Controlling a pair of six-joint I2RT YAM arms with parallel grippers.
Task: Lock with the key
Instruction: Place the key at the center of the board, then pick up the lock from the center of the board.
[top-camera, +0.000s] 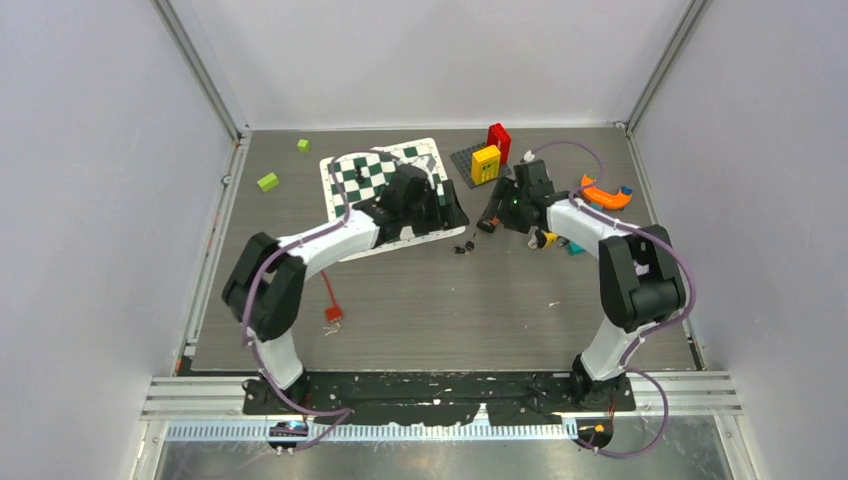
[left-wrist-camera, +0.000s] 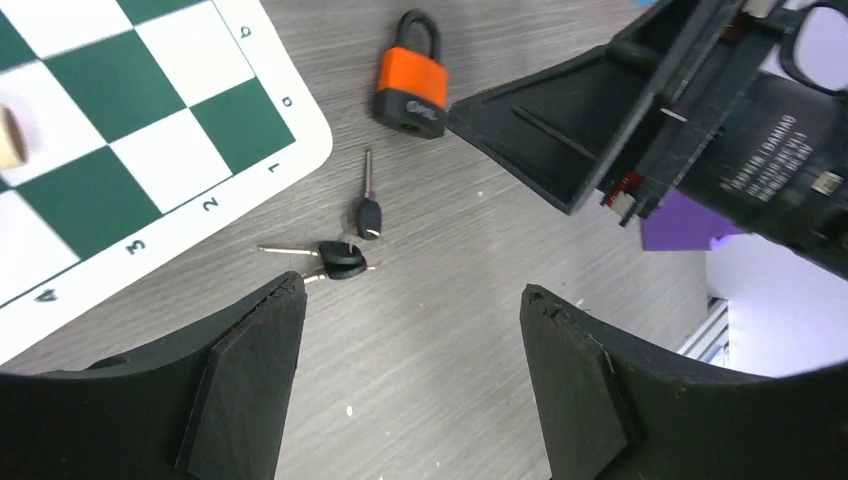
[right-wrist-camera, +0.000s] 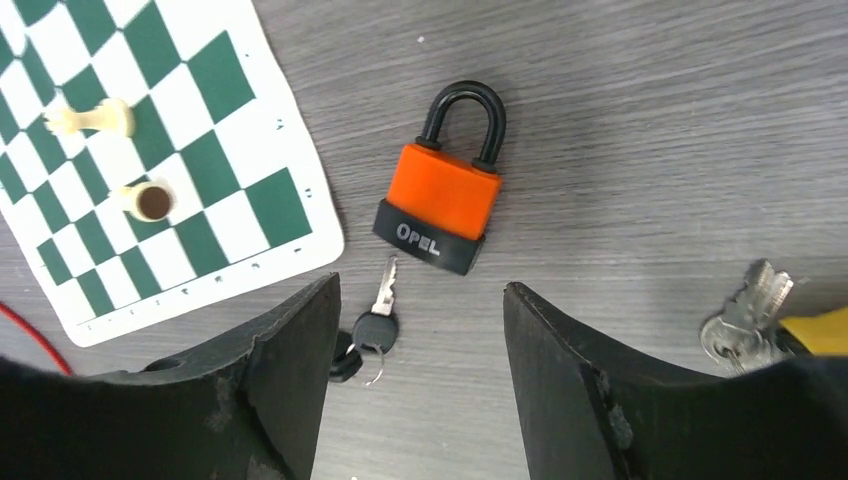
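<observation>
An orange padlock (right-wrist-camera: 440, 200) with a black base and black shackle lies flat on the grey table, both shackle legs meeting its body. It also shows in the left wrist view (left-wrist-camera: 410, 85) and the top view (top-camera: 488, 225). A ring of black-headed keys (right-wrist-camera: 372, 335) lies loose just below it, also in the left wrist view (left-wrist-camera: 345, 250) and the top view (top-camera: 463, 246). My right gripper (right-wrist-camera: 420, 285) is open and empty above padlock and keys. My left gripper (left-wrist-camera: 410, 295) is open and empty, just short of the keys. Neither gripper touches them.
A green-and-white chessboard (top-camera: 385, 185) lies left of the padlock, with a few chess pieces (right-wrist-camera: 95, 118) on it. A second bunch of silver keys (right-wrist-camera: 745, 315) on a yellow thing lies to the right. Yellow and red blocks (top-camera: 486, 163), an orange part (top-camera: 605, 195), green blocks (top-camera: 267, 181) and a red cable (top-camera: 330, 300) lie around.
</observation>
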